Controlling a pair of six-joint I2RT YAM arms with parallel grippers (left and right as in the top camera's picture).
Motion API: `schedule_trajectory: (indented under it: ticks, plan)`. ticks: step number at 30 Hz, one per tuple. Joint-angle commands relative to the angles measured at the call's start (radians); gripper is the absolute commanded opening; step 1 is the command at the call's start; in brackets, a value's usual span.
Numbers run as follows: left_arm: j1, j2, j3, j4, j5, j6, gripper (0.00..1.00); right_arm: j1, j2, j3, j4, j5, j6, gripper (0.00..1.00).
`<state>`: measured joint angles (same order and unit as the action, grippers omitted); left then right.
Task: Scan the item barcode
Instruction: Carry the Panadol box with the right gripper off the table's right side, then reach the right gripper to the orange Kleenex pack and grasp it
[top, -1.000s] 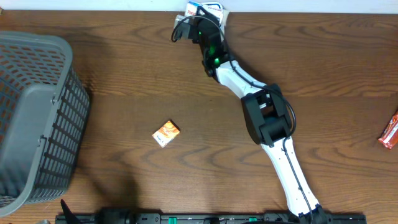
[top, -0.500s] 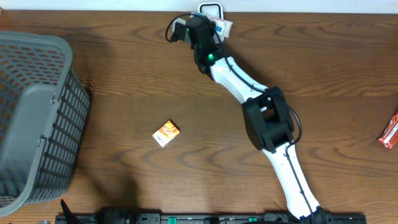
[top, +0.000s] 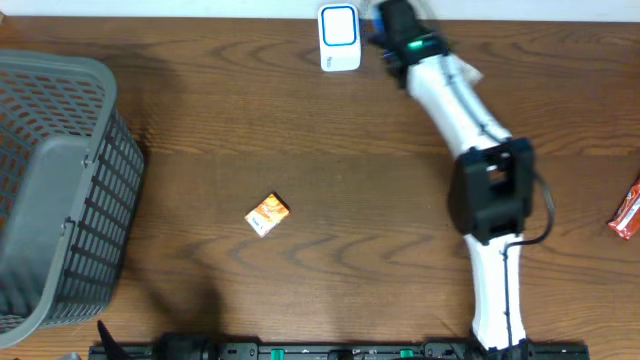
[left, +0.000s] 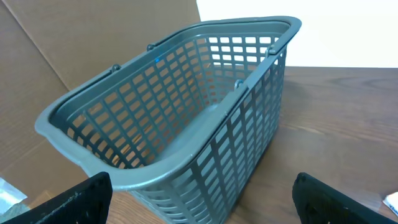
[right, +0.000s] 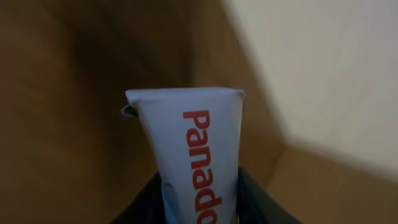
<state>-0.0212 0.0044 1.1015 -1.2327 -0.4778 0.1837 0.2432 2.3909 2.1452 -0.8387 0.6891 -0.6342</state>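
My right gripper (right: 199, 194) is shut on a white Panadol box (right: 191, 138) with red lettering; the box sticks up between the dark fingers, and no barcode shows on this face. From overhead the right gripper (top: 385, 18) is at the table's far edge, just right of the white scanner (top: 339, 38), which stands uncovered. The box is mostly hidden under the wrist there. My left gripper (left: 202, 194) is open with nothing between its fingers, and it faces the grey basket (left: 143, 167). Its finger tips show at the bottom left of the overhead view.
The grey basket (top: 60, 190) fills the left side of the table. A small orange packet (top: 267, 214) lies near the middle. A red wrapper (top: 627, 212) sits at the right edge. The right arm (top: 480, 170) stretches across the right half.
The right arm has swung to the right with the box, from over the scanner to just beside it. The scanner is now in full view. The left gripper has not moved.
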Motion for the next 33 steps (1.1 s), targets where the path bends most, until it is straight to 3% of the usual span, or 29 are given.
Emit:
schedule_trajectory:
  ticks: [1, 5, 7, 8, 10, 11, 16, 21, 26, 33]
  plan:
    - [0.005, -0.001, 0.002, -0.002, -0.005, -0.002, 0.93, -0.164, -0.005, 0.0, -0.117, -0.064, 0.277, 0.25]
    - [0.005, -0.001, 0.002, -0.002, -0.005, -0.002, 0.93, -0.387, 0.003, -0.002, -0.26, -0.165, 0.412, 0.2]
    - [0.005, -0.001, 0.002, -0.002, -0.005, -0.002, 0.93, -0.491, 0.005, -0.002, -0.299, -0.24, 0.463, 0.39]
    - [0.005, -0.001, 0.002, -0.002, -0.006, -0.002, 0.93, -0.576, 0.005, -0.003, -0.322, -0.298, 0.515, 0.76]
    - [0.005, -0.001, 0.002, -0.002, -0.005, -0.002, 0.93, -0.663, 0.005, -0.003, -0.35, -0.353, 0.563, 0.95]
    - [0.005, -0.001, 0.002, -0.002, -0.005, -0.002, 0.93, -0.703, 0.005, -0.003, -0.364, -0.385, 0.58, 0.99]
    - [0.005, -0.001, 0.002, -0.002, -0.005, -0.002, 0.93, -0.833, -0.01, -0.002, -0.419, -0.66, 0.623, 0.99]
    - [0.005, -0.001, 0.002, -0.002, -0.005, -0.002, 0.93, -0.794, -0.091, -0.002, -0.396, -0.833, 0.623, 0.99]
    - [0.005, -0.001, 0.002, -0.002, -0.005, -0.002, 0.93, -0.597, -0.195, -0.002, -0.419, -0.932, 0.706, 0.99]
    - [0.005, -0.001, 0.002, -0.002, -0.006, -0.002, 0.93, -0.128, -0.136, -0.003, -0.573, -1.148, 0.812, 0.99]
